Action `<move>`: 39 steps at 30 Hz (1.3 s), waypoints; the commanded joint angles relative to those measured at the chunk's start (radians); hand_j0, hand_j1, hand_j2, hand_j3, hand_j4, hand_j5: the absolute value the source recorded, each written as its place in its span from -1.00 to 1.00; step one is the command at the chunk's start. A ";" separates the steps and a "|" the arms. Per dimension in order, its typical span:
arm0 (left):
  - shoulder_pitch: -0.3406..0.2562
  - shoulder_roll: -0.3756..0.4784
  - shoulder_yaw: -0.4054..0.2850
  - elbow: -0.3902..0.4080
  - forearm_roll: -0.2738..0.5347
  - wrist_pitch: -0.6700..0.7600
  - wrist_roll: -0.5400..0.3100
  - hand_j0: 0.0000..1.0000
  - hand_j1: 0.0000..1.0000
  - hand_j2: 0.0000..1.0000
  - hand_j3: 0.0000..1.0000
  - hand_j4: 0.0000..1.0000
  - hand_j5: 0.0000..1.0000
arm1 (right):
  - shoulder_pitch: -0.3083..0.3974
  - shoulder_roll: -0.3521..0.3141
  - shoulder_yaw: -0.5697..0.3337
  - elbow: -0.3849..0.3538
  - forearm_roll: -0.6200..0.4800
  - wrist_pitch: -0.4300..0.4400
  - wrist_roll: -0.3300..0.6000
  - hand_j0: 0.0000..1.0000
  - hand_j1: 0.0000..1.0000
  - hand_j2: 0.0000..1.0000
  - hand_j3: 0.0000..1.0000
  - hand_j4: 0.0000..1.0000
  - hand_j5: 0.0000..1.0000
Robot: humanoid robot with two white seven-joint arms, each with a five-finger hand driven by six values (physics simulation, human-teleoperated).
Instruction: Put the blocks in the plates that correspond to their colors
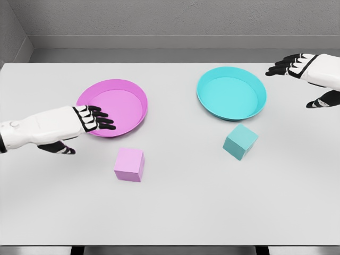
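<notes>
A pink block [129, 164] rests on the white table in front of the pink plate [133, 87]. A teal block [240, 141] lies just in front of the teal plate [254, 85]. Both plates hold nothing. My left hand [87, 127] hovers at the pink plate's near left rim, fingers spread and holding nothing, up and to the left of the pink block. My right hand [300, 79] is at the far right, beside the teal plate, fingers spread and holding nothing.
The white table [175, 212] runs to a front edge near the bottom of the picture. A grey wall stands behind its far edge.
</notes>
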 commanded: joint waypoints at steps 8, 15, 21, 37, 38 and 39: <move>0.000 -0.002 0.005 0.000 0.006 0.002 -0.031 1.00 1.00 1.00 1.00 1.00 1.00 | 0.006 0.045 -0.052 0.005 0.015 0.003 -0.001 1.00 1.00 1.00 1.00 1.00 1.00; -0.011 -0.008 0.002 0.000 0.006 0.002 -0.087 1.00 1.00 1.00 1.00 1.00 1.00 | 0.095 0.057 -0.016 -0.125 0.068 0.003 -0.001 1.00 1.00 1.00 1.00 1.00 1.00; -0.176 -0.016 -0.201 0.000 -0.006 0.002 -0.097 1.00 1.00 1.00 1.00 1.00 1.00 | 0.097 0.057 0.054 -0.159 0.077 0.003 -0.001 1.00 1.00 1.00 1.00 1.00 1.00; -0.319 -0.164 -0.306 -0.002 -0.014 0.002 -0.223 1.00 1.00 1.00 1.00 1.00 1.00 | 0.098 0.163 0.142 -0.157 0.215 0.003 -0.001 1.00 1.00 1.00 1.00 1.00 1.00; -0.319 -0.183 -0.311 -0.002 -0.017 0.002 -0.228 0.99 0.99 0.99 0.99 0.99 0.99 | 0.098 0.163 0.143 -0.157 0.215 0.003 -0.001 1.00 1.00 1.00 1.00 1.00 1.00; -0.328 -0.190 -0.326 -0.002 -0.022 0.002 -0.228 0.98 0.98 0.98 0.98 0.98 0.98 | 0.098 0.163 0.145 -0.154 0.216 0.003 -0.001 1.00 1.00 1.00 1.00 1.00 1.00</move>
